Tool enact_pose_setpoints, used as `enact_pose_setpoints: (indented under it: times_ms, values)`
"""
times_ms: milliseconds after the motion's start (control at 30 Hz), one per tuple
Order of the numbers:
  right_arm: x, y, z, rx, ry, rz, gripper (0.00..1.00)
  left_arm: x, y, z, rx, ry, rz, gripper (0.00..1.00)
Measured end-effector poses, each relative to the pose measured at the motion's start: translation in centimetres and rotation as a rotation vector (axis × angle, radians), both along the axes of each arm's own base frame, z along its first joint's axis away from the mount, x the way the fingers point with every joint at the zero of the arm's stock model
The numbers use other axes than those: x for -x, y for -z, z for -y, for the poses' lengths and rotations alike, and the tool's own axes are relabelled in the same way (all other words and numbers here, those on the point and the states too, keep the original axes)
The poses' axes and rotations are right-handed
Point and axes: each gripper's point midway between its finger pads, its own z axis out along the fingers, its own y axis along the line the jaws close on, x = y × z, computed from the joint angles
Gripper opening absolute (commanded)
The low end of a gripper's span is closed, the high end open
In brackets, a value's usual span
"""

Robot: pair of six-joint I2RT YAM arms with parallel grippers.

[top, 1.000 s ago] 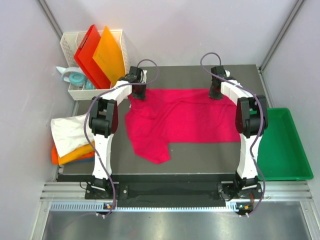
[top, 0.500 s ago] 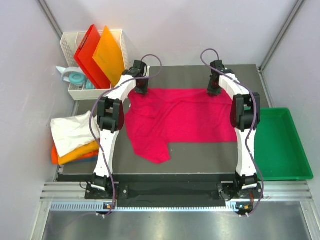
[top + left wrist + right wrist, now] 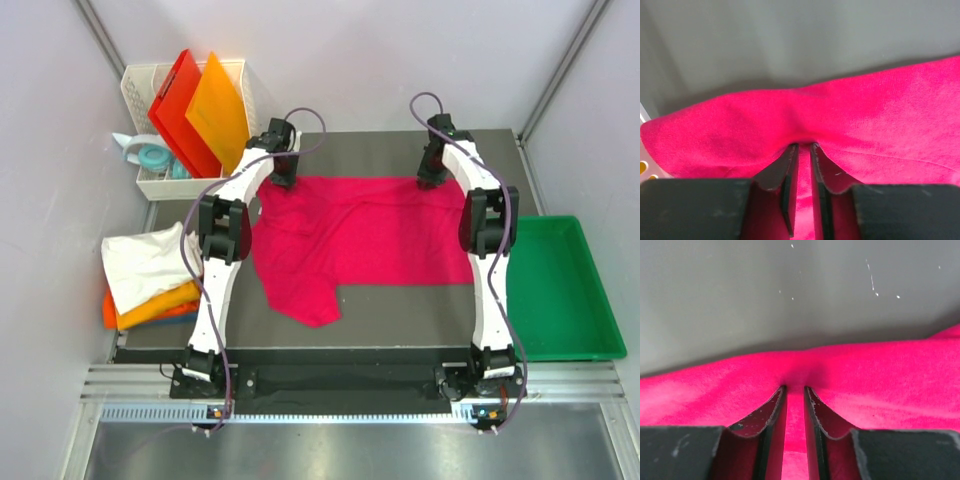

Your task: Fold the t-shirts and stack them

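Moved: both grippers, up the frame toward the table's far edge, arms stretched longer than a second ago; the pink shirt's upper hem stays practically where it was.

Item 1. Pink shirt (image 3: 360, 235). Centre of the top view, spread flat on the table (image 3: 400, 310), one lobe trailing to the lower left. Upper hem runs almost level between the two grippers. Not yet folded.

Item 2. Left gripper (image 3: 284, 176). At the hem's upper-left corner. Jaws narrow, slightly apart over the pink cloth in the wrist view.

Item 3. Right gripper (image 3: 432, 176). At the hem's upper right. Jaws narrow, likewise slightly apart over the pink cloth.

Item 4. White shirt (image 3: 140, 262). Left edge of the frame, loosely laid on top of an orange shirt (image 3: 160, 305); both well apart from the pink one.

Item 5. Basket (image 3: 138, 88), upper left, holding two boards (image 3: 200, 110), red and orange, standing tilted.

Item 6. Tray (image 3: 560, 300), green, right of the table.

Assessment: the move appears to be a reach, placing the grippers at the hem before the first fold. Folding proper looks unstarted; stacking onto the left pile remains. Risk: the trailing lower-left lobe stays bunched and may need separate smoothing.
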Motion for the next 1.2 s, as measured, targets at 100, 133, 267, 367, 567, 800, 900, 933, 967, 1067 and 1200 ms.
enact_pose_setpoints:
  times_ms: [100, 133, 267, 367, 567, 800, 900, 933, 967, 1067, 1200]
  values:
    - [-0.1, 0.0, 0.0, -0.021, -0.004, 0.005, 0.25, 0.0, 0.0, 0.0, 0.001, 0.000, 0.000, 0.27]
    - [0.0, -0.2, 0.0, -0.026, -0.006, 0.022, 0.34, 0.0, -0.3, 0.0, 0.005, 0.001, 0.006, 0.30]
    - [2.2, -0.9, 0.1, -0.013, 0.003, 0.074, 0.58, 2.1, -1.1, -0.2, 0.042, -0.006, 0.032, 0.51]
    - [4.9, -3.5, 0.4, 0.017, 0.006, 0.109, 0.66, 5.3, -3.9, -0.7, 0.077, -0.016, 0.046, 0.55]
    - [9.2, -14.7, -1.9, 0.043, -0.043, 0.394, 0.62, 10.1, -17.1, 0.1, 0.190, 0.034, 0.317, 0.37]
    - [17.9, -15.0, -5.3, 0.022, -0.143, 0.448, 0.57, 20.7, -15.1, 2.5, 0.145, 0.250, 0.277, 0.33]
    - [21.4, -11.0, -7.6, 0.040, -0.206, 0.355, 0.55, 24.7, -9.7, 0.2, 0.056, 0.293, 0.098, 0.34]
    - [22.8, -9.8, -8.7, 0.042, -0.239, 0.325, 0.55, 25.7, -8.7, -0.5, 0.036, 0.306, 0.058, 0.34]
    - [24.4, -8.6, -9.9, 0.042, -0.277, 0.295, 0.55, 26.8, -7.9, -1.1, 0.017, 0.318, 0.022, 0.34]
    - [27.5, -6.8, -12.4, 0.030, -0.344, 0.251, 0.54, 29.5, -7.7, -2.4, -0.012, 0.361, -0.017, 0.35]
    - [29.6, -6.2, -14.4, 0.029, -0.375, 0.244, 0.53, 31.3, -9.7, -2.2, 0.020, 0.448, 0.014, 0.36]
